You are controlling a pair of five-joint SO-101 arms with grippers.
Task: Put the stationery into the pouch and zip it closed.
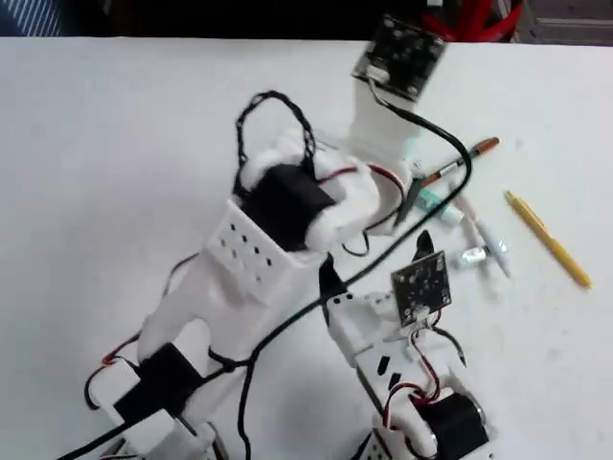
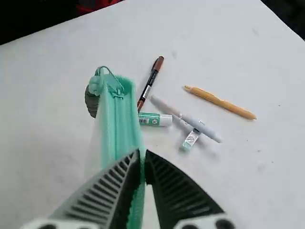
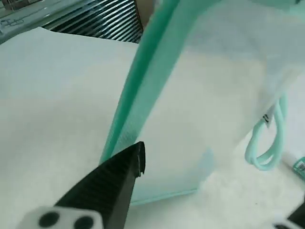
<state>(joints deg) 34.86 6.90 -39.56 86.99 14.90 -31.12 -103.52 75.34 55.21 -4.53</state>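
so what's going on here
Two arms are working on a green pouch. The left gripper is clamped on its zipper edge, holding it up; the right gripper sits open by its lower corner. The brown pen, yellow pen, white pen and glue stick lie on the table beside it, not yet packed.

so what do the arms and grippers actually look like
White shells on the left arm and right arm, black motor blocks, black cables, thin red wires. Dark ribbed fingers on the left gripper; black ones on the right gripper.
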